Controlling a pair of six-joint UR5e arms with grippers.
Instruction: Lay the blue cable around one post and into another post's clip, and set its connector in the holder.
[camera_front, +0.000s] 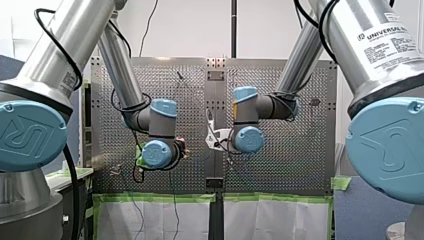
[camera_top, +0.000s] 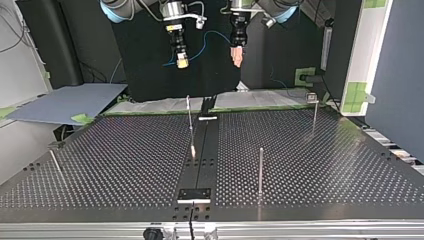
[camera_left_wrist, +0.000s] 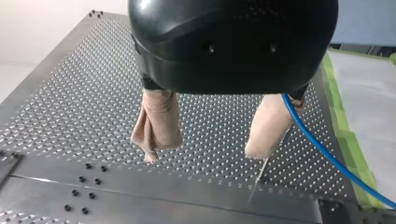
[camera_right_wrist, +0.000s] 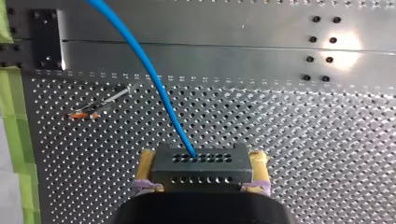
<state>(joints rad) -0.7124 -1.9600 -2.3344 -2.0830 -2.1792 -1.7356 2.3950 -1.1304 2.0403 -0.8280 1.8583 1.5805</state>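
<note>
**My right end effector** (camera_top: 183, 62): closed on the dark connector (camera_right_wrist: 201, 165), with a yellow pad on either side. I have it high above the table (camera_top: 125, 150), by the edge nearest the arms.

**Blue cable** (camera_right_wrist: 154, 79): leaves the connector and arcs across to my left arm, all of it in the air.

**My left end effector** (camera_left_wrist: 206, 150): beige fingers (camera_left_wrist: 156, 123) spread, nothing between them. The cable passes just beside one finger.

**Table, top view:**
- A slim post (camera_top: 189, 120) by the middle strip.
- A plain post (camera_top: 260, 170) toward the edge far from the arms.
- A clip-topped post (camera_top: 314, 115) near the arms' edge.
- A black plate (camera_top: 194, 194), part of the table itself, mid-way along the far edge.

**Progress:** my judgement is none yet. Wrapping a post, clipping the cable and seating the connector are all left.
</note>
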